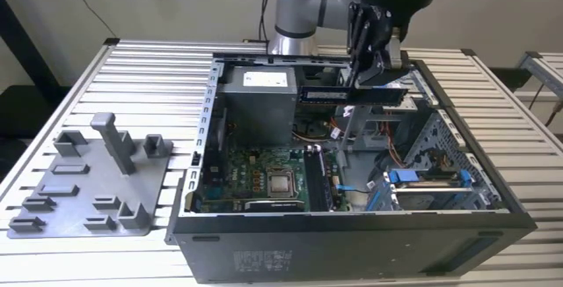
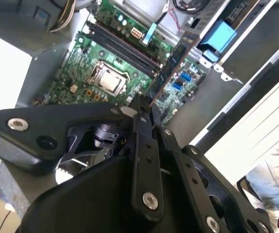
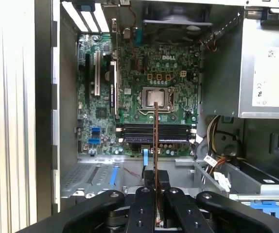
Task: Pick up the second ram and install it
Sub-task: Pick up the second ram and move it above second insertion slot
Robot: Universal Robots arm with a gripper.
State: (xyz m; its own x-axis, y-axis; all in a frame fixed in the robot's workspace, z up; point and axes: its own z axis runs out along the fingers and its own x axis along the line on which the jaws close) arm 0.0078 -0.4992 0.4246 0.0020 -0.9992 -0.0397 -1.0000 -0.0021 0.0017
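Observation:
My gripper [image 1: 376,81] hangs over the open computer case [image 1: 352,234], shut on the second ram [image 1: 330,94], a long dark stick held level above the case's far side. In the first wrist view the stick shows edge-on, running out from between the fingers [image 2: 143,127] as a thin strip [image 2: 171,65] [image 3: 155,138]; in the second its face shows at a slant, as a wider dark band. Below it lie the motherboard's long black memory slots [image 3: 130,132] [image 2: 125,48], beside the square processor socket [image 3: 155,98]. The stick is well above the board and touches nothing else.
A grey plastic tray [image 1: 88,188] with upright posts lies on the slatted table [image 1: 149,69] at the exterior view's left. Inside the case stand a grey power supply [image 1: 258,102], loose cables [image 3: 217,165] and a blue-tabbed drive bay [image 1: 431,185]. A person's pale sleeve [image 2: 275,179] is nearby.

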